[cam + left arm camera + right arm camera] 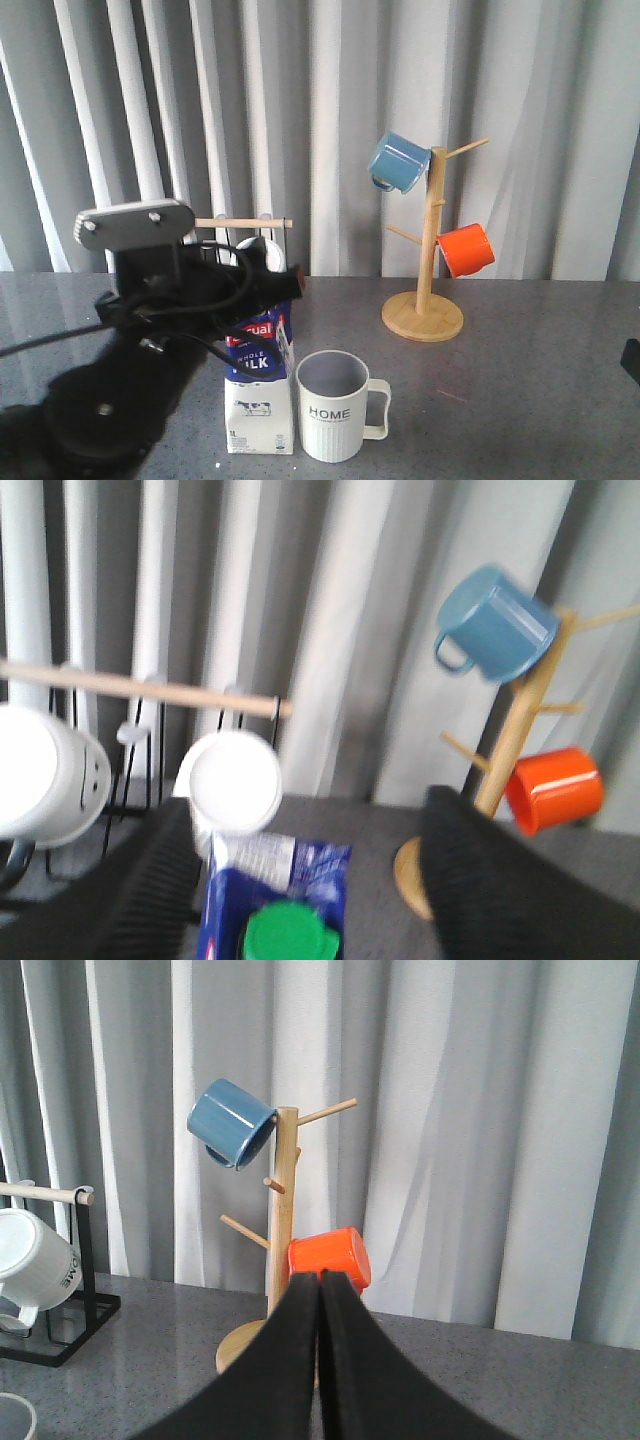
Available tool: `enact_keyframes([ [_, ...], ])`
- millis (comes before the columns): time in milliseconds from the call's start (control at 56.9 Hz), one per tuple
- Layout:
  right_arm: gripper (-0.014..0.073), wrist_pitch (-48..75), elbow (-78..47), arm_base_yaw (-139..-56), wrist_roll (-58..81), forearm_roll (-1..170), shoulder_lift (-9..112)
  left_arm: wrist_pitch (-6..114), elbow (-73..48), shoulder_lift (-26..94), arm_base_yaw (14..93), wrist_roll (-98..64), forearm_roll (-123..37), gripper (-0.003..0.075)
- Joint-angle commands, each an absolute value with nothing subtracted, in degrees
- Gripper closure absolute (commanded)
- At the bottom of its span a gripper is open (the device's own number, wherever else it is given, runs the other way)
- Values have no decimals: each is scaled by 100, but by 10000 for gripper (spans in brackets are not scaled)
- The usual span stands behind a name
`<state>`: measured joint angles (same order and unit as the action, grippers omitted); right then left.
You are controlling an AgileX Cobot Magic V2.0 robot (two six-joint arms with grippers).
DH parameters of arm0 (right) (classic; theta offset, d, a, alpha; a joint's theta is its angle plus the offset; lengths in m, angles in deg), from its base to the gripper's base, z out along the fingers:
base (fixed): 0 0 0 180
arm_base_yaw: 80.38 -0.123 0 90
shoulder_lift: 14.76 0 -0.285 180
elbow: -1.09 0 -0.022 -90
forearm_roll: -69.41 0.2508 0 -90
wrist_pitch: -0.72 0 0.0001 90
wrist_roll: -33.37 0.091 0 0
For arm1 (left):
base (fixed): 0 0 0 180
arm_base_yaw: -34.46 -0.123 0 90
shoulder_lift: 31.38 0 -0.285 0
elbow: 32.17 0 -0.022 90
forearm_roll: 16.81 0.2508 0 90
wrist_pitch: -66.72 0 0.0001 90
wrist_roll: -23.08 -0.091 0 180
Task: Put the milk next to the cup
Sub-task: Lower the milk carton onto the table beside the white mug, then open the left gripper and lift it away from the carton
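Milk [260,385] is seen standing upright on the grey table [540,400], immediately beside the cup [334,407], on the side away from the cup's handle; the two are touching or nearly so, and which cannot be told. The cup's handle is pointed toward the wooden mug tree [428,262].

The left gripper [310,880] is positioned over the carton's top. In the left wrist view its two dark fingers [150,880] are spread wide, one on each side of the carton, with clear gaps between them and the carton, whose green cap [290,935] lies between them. The right gripper [320,1360] is seen in its own wrist view with its fingers pressed together and nothing held; it is aimed toward the mug tree.

Open grey surface is left between the cup and the mug tree, and more beyond the tree. The grey surface runs on in front of the cup and carton.

Counted: one carton, one smooth white cup, and two enamel mugs on the tree, one blue [398,162] above and one orange [466,250] below. Behind the carton, a black rack with a wooden bar [140,688] carries two white mugs [235,780], seen in the left wrist view.
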<state>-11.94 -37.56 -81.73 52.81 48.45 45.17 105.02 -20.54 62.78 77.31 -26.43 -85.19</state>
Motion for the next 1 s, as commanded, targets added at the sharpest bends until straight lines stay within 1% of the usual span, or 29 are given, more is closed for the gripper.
enact_keyframes([
  [0,602,-1598,-3568,-8140,5266,4823,4454,10337,-2203,5538,7749,-2687,-7917,729],
  [176,602,-1598,-3568,-8140,5266,4823,4454,10325,-2203,4838,7749,-2730,-7719,729],
  [334,602,-1598,-3568,-8140,5266,4823,4454,10278,-2203,4555,7749,-2634,-7719,727],
  [404,602,-1598,-3568,-8140,5266,4823,4454,10213,-2203,4464,7749,-2295,-7712,727],
  [474,602,-1598,-3568,-8140,5266,4823,4454,10052,-2203,4341,7749,-1500,-7712,727],
  [545,602,-1598,-3568,-8140,5266,4823,4454,9501,-2203,4271,7749,-835,-7548,727],
  [773,602,-1598,-3568,-8140,5266,4823,4454,7341,-1852,4207,7722,-752,-5384,727],
  [808,602,-1598,-3568,-8140,5266,4823,4454,7183,-1734,4132,7703,-596,-4912,727],
  [896,602,-1598,-3568,-8140,5266,4823,4454,7191,-1223,3858,7528,421,-3632,726],
  [984,602,-1598,-3568,-8140,5266,4823,4454,7208,-693,3488,7102,1745,-2373,726],
])
